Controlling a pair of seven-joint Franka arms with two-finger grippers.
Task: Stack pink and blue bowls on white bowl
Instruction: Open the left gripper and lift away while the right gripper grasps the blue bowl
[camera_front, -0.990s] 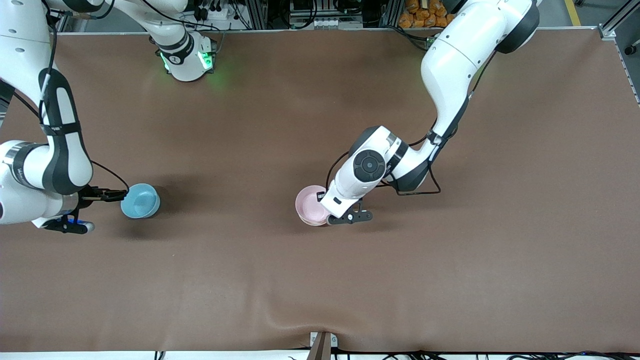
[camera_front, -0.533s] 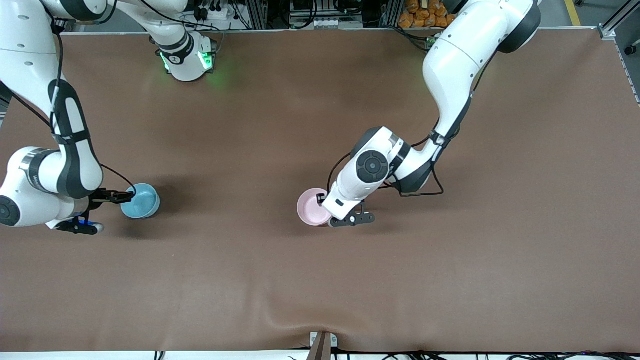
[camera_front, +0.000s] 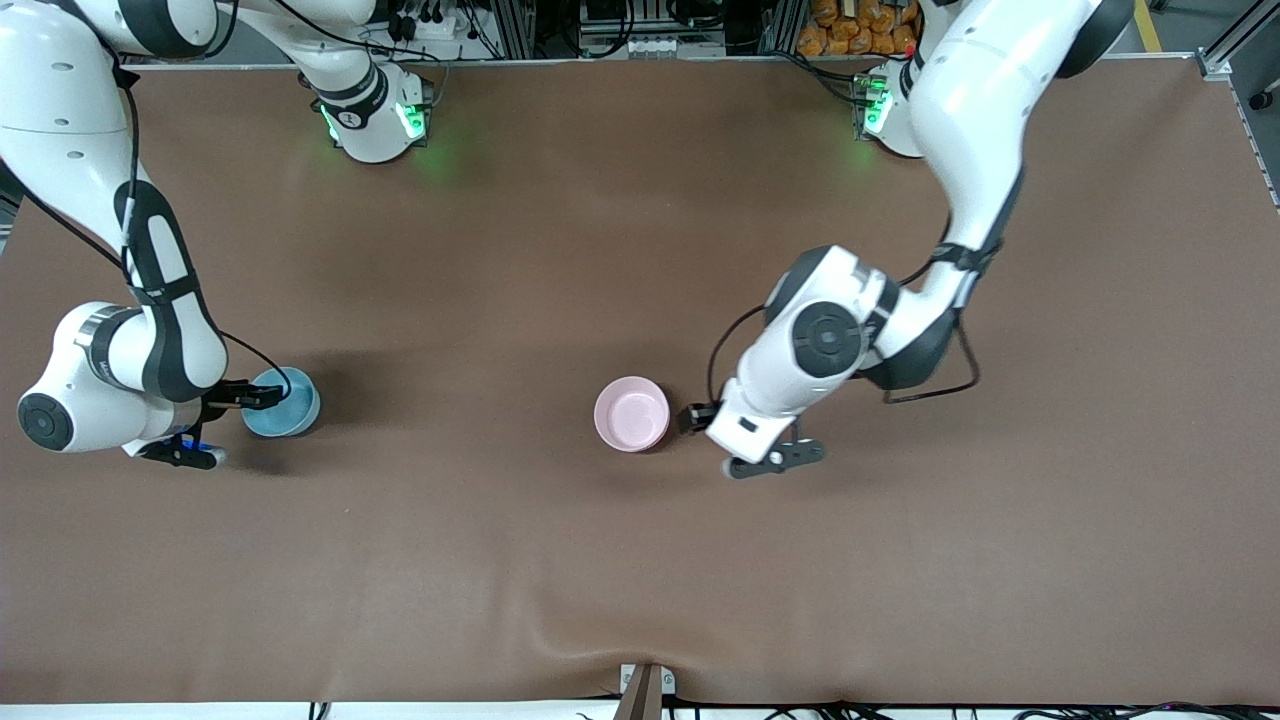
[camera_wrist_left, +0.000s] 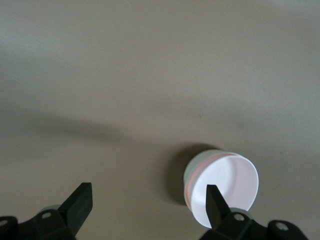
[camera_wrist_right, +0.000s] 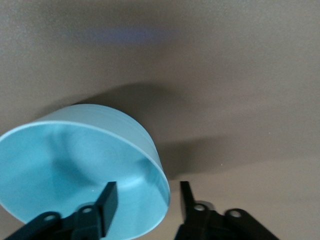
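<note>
Currently, items as shown:

Pink bowl (camera_front: 631, 413): upright on the brown table (camera_front: 560, 560), approx. mid-table. In the left wrist view the pink bowl (camera_wrist_left: 223, 186) sits nested in a white bowl (camera_wrist_left: 196, 165), whose rim shows just outside the pink rim. White bowl not distinguishable in the front view.

Left gripper (camera_front: 700, 418): raised, just beside the pink bowl at its 3 o'clock in the front view, toward the left arm's end; not touching it. Fingers (camera_wrist_left: 80, 201) spread wide apart, nothing between them.

Blue bowl (camera_front: 282, 402): upright on table toward the right arm's end, well apart from the pink bowl, approx. at its 9 o'clock in the front view.

Right gripper (camera_front: 258, 398): at the blue bowl's (camera_wrist_right: 80, 167) rim; fingers (camera_wrist_right: 107, 199) straddle the wall, one inside, one outside. They are not pressing on the wall yet.
</note>
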